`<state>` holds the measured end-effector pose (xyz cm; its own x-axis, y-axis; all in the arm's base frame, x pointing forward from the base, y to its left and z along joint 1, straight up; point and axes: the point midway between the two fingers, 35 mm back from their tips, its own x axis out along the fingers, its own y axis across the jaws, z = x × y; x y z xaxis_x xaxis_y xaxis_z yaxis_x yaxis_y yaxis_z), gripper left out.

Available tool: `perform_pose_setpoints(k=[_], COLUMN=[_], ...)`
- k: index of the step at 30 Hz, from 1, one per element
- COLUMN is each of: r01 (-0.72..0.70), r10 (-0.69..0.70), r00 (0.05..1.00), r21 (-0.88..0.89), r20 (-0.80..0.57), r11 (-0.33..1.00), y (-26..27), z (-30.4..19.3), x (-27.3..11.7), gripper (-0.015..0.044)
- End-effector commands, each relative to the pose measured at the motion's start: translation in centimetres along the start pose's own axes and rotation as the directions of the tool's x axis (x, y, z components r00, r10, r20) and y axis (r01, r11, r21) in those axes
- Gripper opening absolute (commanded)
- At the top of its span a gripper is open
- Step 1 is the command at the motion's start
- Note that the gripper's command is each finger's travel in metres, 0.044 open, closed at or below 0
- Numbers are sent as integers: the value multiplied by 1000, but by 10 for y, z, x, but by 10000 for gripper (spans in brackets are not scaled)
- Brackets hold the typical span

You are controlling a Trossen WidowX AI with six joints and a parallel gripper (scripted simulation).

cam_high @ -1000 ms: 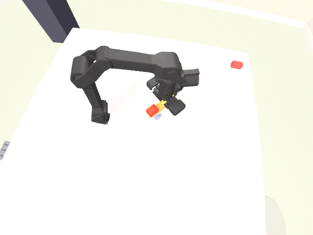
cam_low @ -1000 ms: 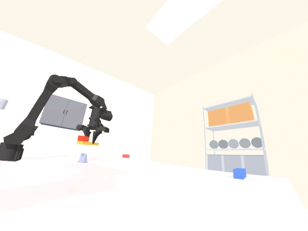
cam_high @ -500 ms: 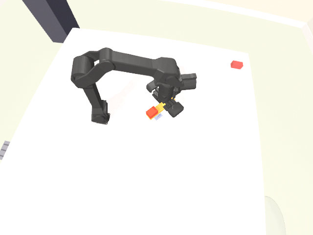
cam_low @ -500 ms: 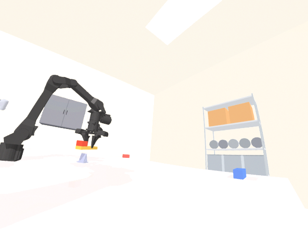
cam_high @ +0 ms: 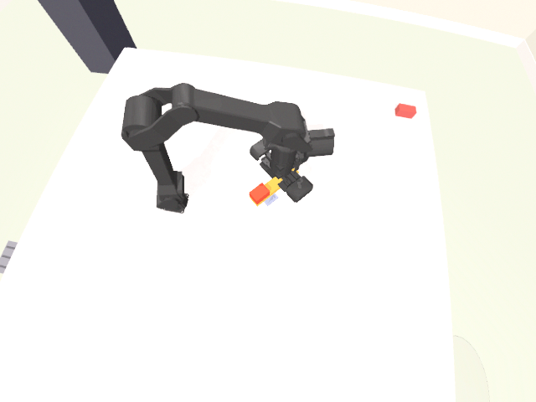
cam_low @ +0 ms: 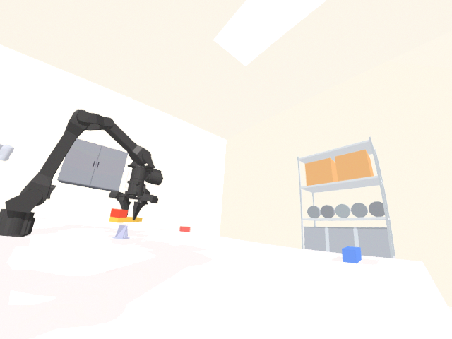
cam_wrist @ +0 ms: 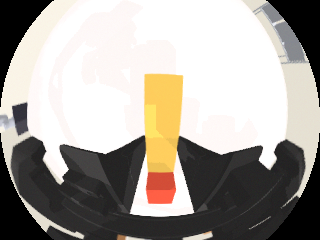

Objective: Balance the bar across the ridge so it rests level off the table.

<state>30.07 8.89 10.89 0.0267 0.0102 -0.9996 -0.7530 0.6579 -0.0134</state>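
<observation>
My jaws are clamped on the yellow bar (cam_low: 126, 219), gripping it toward one end while the rest runs out past my fingertips (cam_low: 136, 215). In the wrist view the bar (cam_wrist: 163, 120) stretches straight away from me between the two dark fingers. A red block (cam_low: 119, 212) sits on top of the bar at its other end, and the top view shows that block (cam_high: 260, 193) sticking out beyond my gripper (cam_high: 286, 182).

The bar hangs roughly level in the exterior view, just above the pale wedge-shaped ridge (cam_low: 121, 232) and not yet resting on it. From above, the ridge (cam_high: 271, 199) peeks out beside the bar's red-loaded end, nearly underneath it.

Farther out on the white tabletop (cam_low: 255, 292), a small red brick (cam_low: 184, 228) lies well apart from me, near the far corner in the top view (cam_high: 405, 110). A blue cube (cam_low: 351, 254) stands at the tabletop's edge before a shelving unit (cam_low: 342, 198).
</observation>
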Motion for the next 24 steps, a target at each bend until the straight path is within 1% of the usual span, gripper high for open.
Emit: perform_pose_setpoints(k=[1,24], r01=[1,1], r10=[-1,-1], r00=[1000,1000], r21=[-1,-1], r20=[-3,-3], r11=[1000,1000], y=[0,0], z=[-1,-1], x=[0,2], gripper=[0,0])
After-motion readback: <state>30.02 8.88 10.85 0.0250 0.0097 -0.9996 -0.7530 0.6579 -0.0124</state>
